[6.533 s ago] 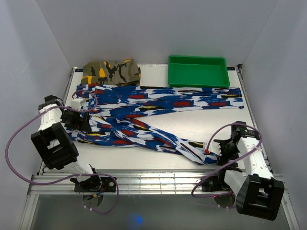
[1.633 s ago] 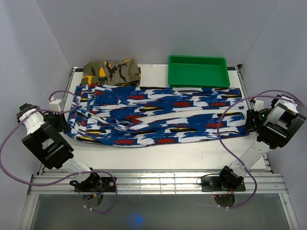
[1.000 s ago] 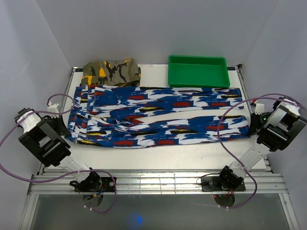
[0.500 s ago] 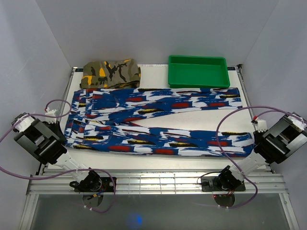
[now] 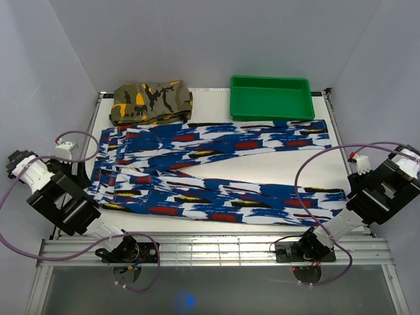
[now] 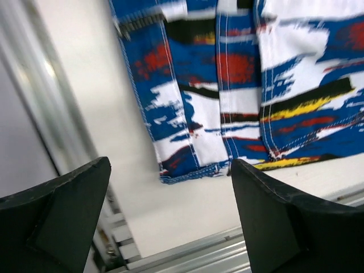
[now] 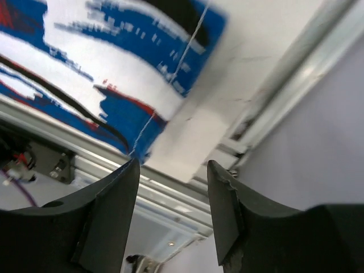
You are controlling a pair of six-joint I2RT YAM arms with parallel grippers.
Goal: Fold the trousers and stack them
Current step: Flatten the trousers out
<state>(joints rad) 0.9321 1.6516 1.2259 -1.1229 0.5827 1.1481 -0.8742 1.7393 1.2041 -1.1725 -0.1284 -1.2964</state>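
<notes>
Both claws (image 6: 170, 170) (image 7: 173, 165) agape — trousers (image 6: 239, 68) cropped

The trousers (image 5: 144, 167) lie flat and unfolded on the table (image 5: 275, 167) in front of me. They are soft fabric in a busy royal-blue print streaked with white, red, black and a little yellow. The waist end sits at my left and both legs run off to my right, spreading into a narrow V. The far leg lies straight along the far side, and the near leg slants toward the near edge — bare table shows between the two cuffs. The cloth looks smooth, with its seams and a pocket outline showing near the waist.
</notes>
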